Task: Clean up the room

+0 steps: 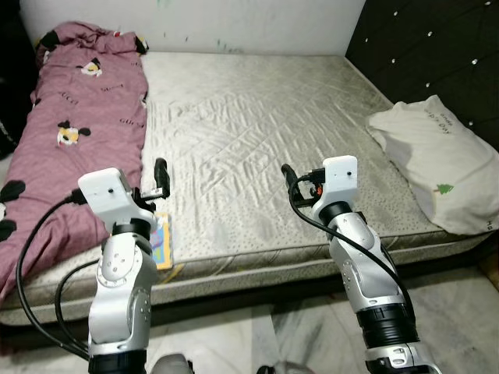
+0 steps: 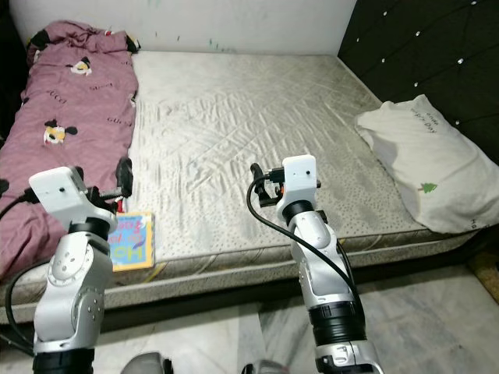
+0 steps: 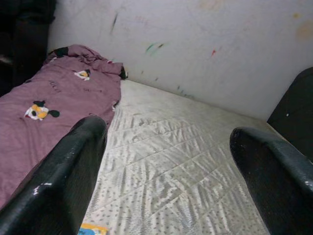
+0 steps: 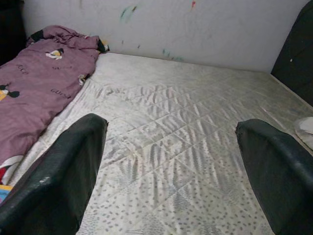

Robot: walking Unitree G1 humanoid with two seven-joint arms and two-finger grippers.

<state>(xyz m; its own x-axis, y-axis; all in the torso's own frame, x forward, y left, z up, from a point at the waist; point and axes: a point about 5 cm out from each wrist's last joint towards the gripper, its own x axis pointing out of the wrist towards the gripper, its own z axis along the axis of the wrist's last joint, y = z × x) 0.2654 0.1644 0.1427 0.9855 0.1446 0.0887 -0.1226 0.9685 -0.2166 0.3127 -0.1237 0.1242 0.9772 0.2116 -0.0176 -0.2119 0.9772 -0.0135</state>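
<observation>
One bare quilted mattress [image 1: 257, 140] fills the bed. On it lie one mauve blanket [image 1: 74, 132] printed with cartoon figures, one white pillow [image 1: 440, 160] with a small green tree mark, and one brightly coloured children's book [image 2: 131, 241] at the near edge. There is one dark tufted headboard [image 1: 437, 54]. Two silver arms reach forward, each ending in one pincer: left pincer [image 1: 161, 175], right pincer [image 1: 289, 178].

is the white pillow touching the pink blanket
Apart. In the left eye view the white pillow lies at the bed's right edge and the pink blanket along its left, with bare mattress between.
</observation>
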